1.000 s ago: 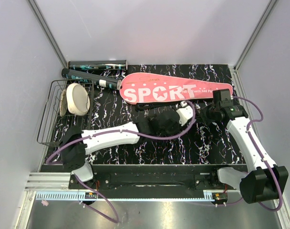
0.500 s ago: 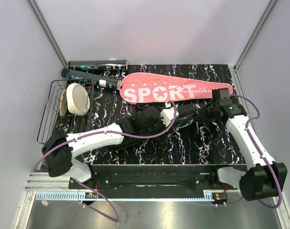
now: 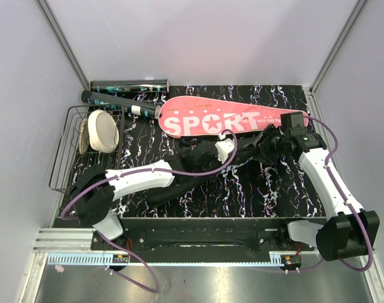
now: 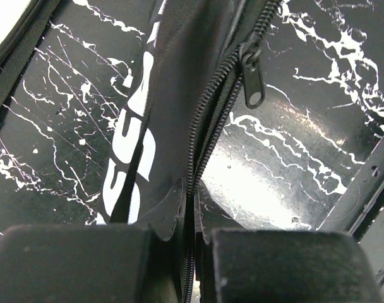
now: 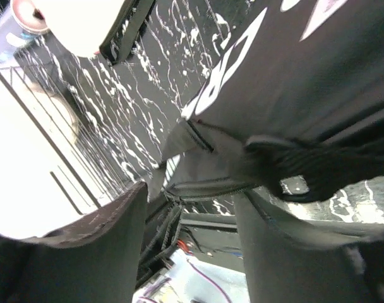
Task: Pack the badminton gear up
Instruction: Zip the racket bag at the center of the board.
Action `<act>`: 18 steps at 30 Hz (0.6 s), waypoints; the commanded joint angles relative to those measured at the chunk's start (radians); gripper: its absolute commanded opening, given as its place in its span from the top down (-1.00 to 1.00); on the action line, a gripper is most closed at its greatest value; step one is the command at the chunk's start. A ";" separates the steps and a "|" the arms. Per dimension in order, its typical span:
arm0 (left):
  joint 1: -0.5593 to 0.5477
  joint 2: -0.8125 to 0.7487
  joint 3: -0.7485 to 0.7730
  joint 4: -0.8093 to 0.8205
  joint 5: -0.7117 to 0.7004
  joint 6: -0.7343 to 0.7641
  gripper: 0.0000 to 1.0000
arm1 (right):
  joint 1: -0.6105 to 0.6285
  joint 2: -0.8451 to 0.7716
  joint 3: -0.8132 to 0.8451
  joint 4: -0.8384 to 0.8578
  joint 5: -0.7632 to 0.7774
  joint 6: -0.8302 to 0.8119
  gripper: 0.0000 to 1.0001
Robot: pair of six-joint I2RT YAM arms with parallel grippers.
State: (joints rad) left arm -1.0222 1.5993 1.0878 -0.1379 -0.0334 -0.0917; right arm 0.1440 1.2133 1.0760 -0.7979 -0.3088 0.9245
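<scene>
The surface [image 3: 280,183] is black with thin white veins, like marble. Near its far edge lies a flat pink "SPORT" case [image 3: 230,120], which reaches from the middle towards the right side. At the far left, against the back wall, lies 1 dark tube [image 3: 129,85]. Just in front of it, a dark rod [image 3: 116,102] lies slanted, with 1 end at the round end of the case. A black wire basket [image 3: 62,158] stands at the left edge. A black bag [image 4: 173,76] lies in the middle, its zipper pull [image 4: 254,82] hanging above the marble.
</scene>
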 commanded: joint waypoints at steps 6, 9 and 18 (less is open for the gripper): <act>0.008 -0.047 -0.006 0.104 0.021 -0.180 1.00 | 0.095 -0.155 -0.070 0.063 -0.060 -0.069 -0.39; 0.008 -0.047 0.004 0.110 0.056 -0.201 1.00 | 0.209 -0.155 -0.070 0.081 0.036 -0.113 -0.22; 0.011 -0.050 0.012 0.070 0.084 -0.180 1.00 | 0.318 -0.117 -0.083 0.065 0.201 -0.283 0.23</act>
State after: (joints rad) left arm -1.0149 1.5990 1.0851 -0.1192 0.0219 -0.2626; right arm 0.4309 1.0931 0.9939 -0.7479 -0.2104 0.7334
